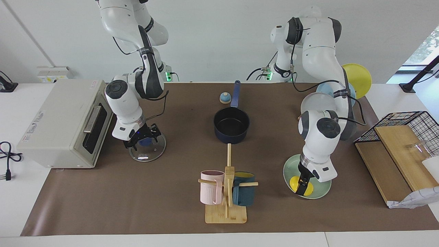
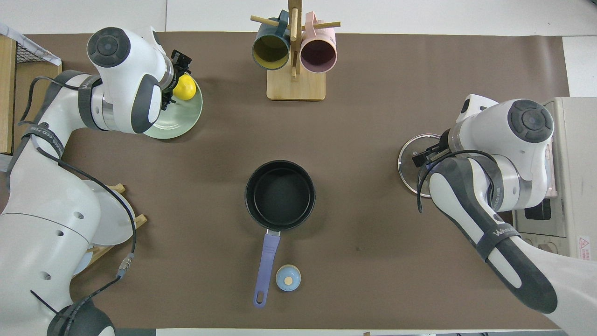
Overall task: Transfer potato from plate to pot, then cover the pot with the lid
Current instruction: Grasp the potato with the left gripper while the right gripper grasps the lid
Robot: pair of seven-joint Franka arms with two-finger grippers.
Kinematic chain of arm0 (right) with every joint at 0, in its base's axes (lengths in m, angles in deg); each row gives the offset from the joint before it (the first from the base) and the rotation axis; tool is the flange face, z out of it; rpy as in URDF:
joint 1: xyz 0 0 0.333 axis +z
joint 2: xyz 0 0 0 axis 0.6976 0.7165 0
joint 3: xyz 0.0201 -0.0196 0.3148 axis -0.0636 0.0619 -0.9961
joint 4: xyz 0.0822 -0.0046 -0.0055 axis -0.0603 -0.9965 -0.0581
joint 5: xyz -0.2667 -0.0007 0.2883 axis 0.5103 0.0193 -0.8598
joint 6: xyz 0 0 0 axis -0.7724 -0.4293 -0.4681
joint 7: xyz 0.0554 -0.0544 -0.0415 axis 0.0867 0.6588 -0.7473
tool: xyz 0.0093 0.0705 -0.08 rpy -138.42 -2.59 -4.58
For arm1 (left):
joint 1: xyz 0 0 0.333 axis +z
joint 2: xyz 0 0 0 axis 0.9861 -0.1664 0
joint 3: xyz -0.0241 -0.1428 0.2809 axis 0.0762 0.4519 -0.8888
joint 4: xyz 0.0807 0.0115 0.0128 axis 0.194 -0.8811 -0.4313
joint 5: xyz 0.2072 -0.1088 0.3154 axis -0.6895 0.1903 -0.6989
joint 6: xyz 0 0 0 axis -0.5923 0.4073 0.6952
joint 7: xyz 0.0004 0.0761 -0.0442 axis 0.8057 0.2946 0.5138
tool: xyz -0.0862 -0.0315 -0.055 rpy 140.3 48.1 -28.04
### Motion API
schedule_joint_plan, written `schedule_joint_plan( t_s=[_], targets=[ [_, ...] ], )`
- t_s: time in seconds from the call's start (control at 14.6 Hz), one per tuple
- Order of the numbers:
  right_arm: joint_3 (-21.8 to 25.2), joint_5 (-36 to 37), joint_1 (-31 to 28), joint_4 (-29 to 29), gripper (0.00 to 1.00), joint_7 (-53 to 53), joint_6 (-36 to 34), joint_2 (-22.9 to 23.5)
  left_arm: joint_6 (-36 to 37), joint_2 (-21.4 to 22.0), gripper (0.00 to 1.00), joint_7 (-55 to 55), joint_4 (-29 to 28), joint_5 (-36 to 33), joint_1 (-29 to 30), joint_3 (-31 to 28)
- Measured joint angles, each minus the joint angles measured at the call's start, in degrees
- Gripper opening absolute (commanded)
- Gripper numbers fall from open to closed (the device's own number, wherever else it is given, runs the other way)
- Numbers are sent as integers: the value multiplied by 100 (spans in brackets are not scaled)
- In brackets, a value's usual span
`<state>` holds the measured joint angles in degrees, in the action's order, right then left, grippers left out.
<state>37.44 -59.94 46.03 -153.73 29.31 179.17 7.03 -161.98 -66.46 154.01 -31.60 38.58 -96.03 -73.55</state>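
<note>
The yellow potato (image 1: pixel 309 188) lies on the mint-green plate (image 1: pixel 322 192) toward the left arm's end of the table. My left gripper (image 1: pixel 302 188) is down on the plate at the potato, which shows on both sides of it. In the overhead view the potato (image 2: pixel 185 87) shows on the plate (image 2: pixel 179 123) beside the left gripper (image 2: pixel 173 83). The navy pot (image 1: pixel 231 125) (image 2: pixel 280 193) stands empty mid-table, its handle pointing toward the robots. The glass lid (image 1: pixel 147 153) (image 2: pixel 410 163) lies flat by the oven. My right gripper (image 1: pixel 145 138) (image 2: pixel 426 154) is low over its blue knob (image 1: pixel 145 142), open.
A small blue-topped bell (image 1: pixel 225 98) sits beside the pot's handle. A wooden mug rack (image 1: pixel 226 206) with a pink and a dark blue mug stands farther from the robots than the pot. A toaster oven (image 1: pixel 65 121) stands beside the lid. A wire basket with wooden boards (image 1: pixel 404 137) and upright plates (image 1: pixel 358 79) are past the plate.
</note>
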Motion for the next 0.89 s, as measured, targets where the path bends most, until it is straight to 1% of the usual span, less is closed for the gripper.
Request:
schedule_joint_plan(
  t_s=[0.14,0.27,0.48,0.62,0.75,0.89],
  targets=[
    [-12,0,11,-27,100,0,1,3,-10,10,25,0,0,-1,0,0],
    [-13,0,9,-95,100,18,5,3,-12,10,0,0,0,-1,0,-2],
    [-7,0,8,-151,100,23,5,2,-13,13,0,0,0,-2,0,-33],
    [-7,0,8,-161,97,25,3,1,-7,82,0,0,11,-2,1,-61],
    [-3,0,6,-165,97,30,0,0,171,365,0,-18,24,-2,4,-75],
    [1,-1,5,-167,95,153,-40,-1,772,847,0,-83,37,-5,-9,-70]
  ],
)
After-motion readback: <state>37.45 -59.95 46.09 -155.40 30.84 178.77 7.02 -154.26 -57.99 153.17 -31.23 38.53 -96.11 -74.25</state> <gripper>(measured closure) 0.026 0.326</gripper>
